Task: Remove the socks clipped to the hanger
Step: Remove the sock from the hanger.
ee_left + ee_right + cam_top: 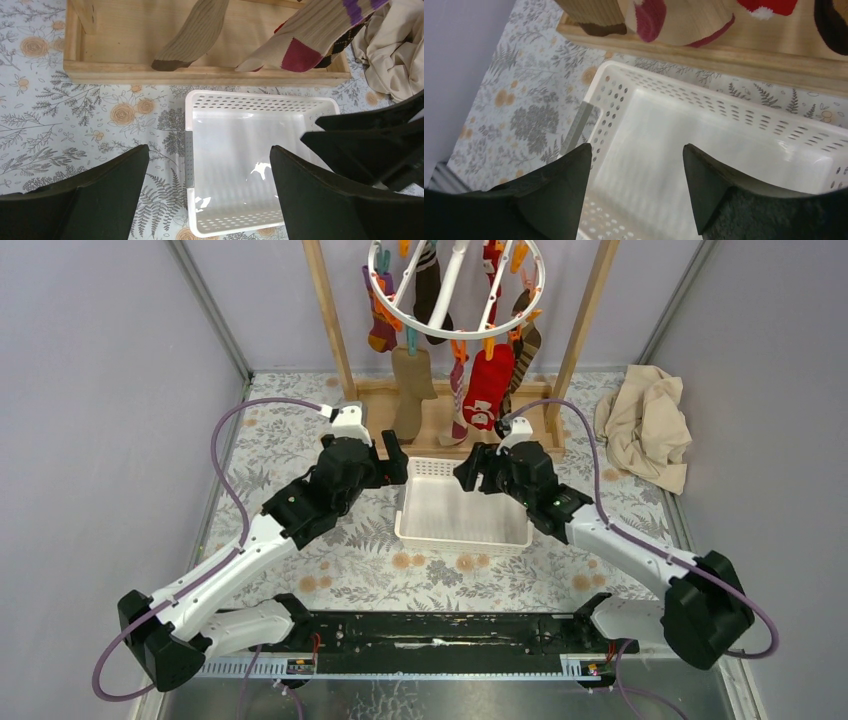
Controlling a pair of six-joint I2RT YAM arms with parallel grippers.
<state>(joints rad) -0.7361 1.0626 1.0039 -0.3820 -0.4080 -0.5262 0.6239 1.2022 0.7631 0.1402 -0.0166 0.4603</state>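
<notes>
The white basket [465,542] on the table [290,440] holds nothing. Two arms reach forward, one over each far corner of it. The left claw [396,462] is spread wide and empty; the right claw [468,472] is parted and empty too. Behind, about seven socks [488,385] hang clipped to the one hanger [440,337].
</notes>
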